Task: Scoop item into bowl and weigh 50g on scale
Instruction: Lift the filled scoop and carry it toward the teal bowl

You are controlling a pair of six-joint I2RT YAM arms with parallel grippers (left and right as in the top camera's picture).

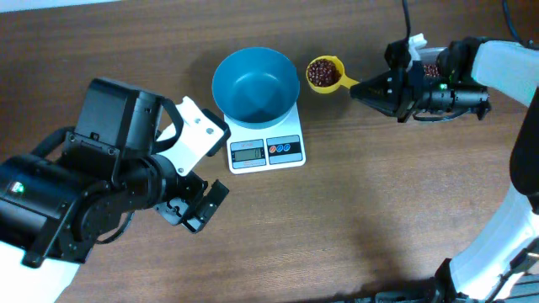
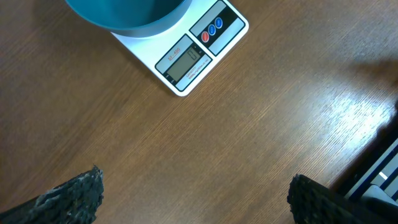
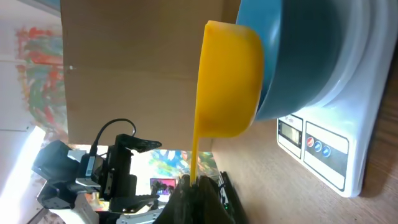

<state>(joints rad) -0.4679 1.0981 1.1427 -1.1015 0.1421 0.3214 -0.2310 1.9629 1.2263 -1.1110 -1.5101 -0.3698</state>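
Observation:
The teal-blue bowl [image 1: 255,83] stands empty on the white scale [image 1: 266,151], whose display and red and blue buttons face the front; both also show in the left wrist view, bowl [image 2: 124,15] and scale [image 2: 193,59]. My right gripper [image 1: 368,89] is shut on the handle of a yellow scoop [image 1: 323,74] filled with red-brown beans [image 1: 321,74], held just right of the bowl's rim. In the right wrist view the scoop [image 3: 227,81] hangs beside the bowl [image 3: 298,56]. My left gripper [image 1: 200,206] is open and empty over the table, left of and in front of the scale.
The brown wooden table [image 1: 362,219] stretches to the front and right. The right arm's white body [image 1: 505,67] fills the far right edge. More beans [image 1: 430,67] show behind the right gripper.

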